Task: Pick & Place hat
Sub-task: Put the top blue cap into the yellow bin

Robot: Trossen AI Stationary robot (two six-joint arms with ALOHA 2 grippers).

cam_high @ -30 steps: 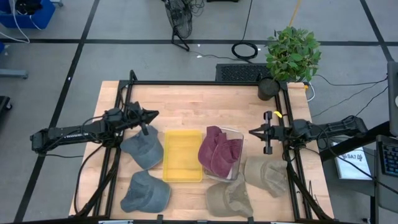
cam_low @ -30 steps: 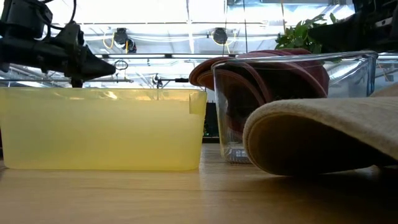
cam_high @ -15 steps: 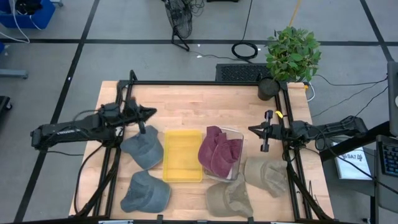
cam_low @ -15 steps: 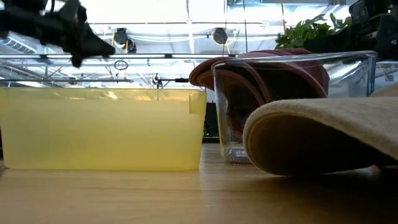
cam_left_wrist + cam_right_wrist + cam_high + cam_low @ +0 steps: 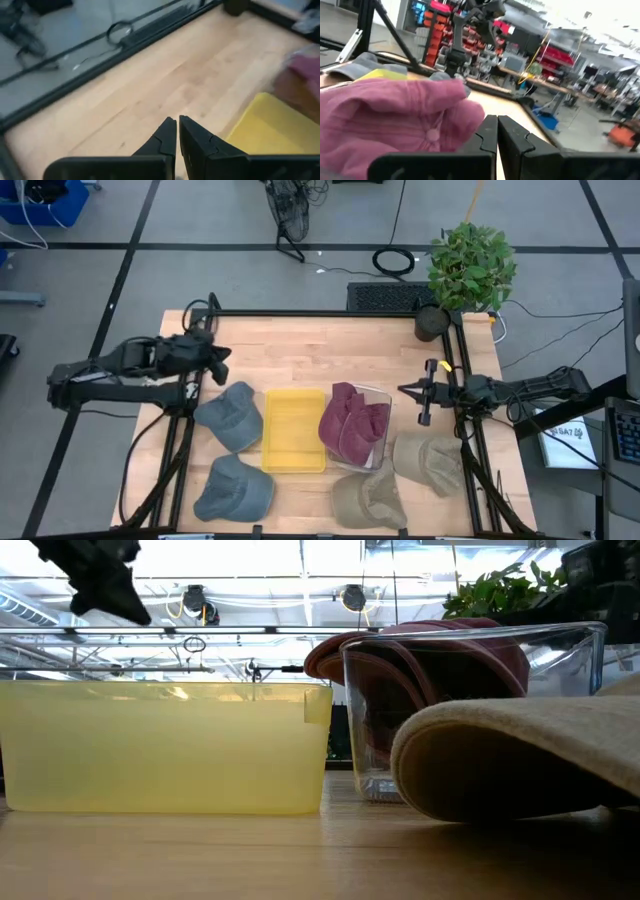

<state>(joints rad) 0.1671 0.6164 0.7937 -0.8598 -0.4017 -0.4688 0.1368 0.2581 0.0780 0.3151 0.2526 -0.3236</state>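
Left pincer [image 5: 219, 360] has pulled back empty and closed; grey cap [image 5: 231, 418] stays down, yellow bin [image 5: 294, 430] empty; right pincer [image 5: 408, 391] closed.

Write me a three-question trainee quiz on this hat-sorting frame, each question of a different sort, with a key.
1. True or false: the yellow bin has a hat in it.
2. Multiple choice: the maroon hats lie (A) on bare wood, (B) in the clear container, (C) in the yellow bin.
3. How many blue-grey hats lie on the table, and on which side of the yellow bin?

Key
1. False; it is empty.
2. B.
3. Two, one nearer the left gripper and one at the front edge, both on the left arm's side. The right gripper, shut, is beside the clear container.
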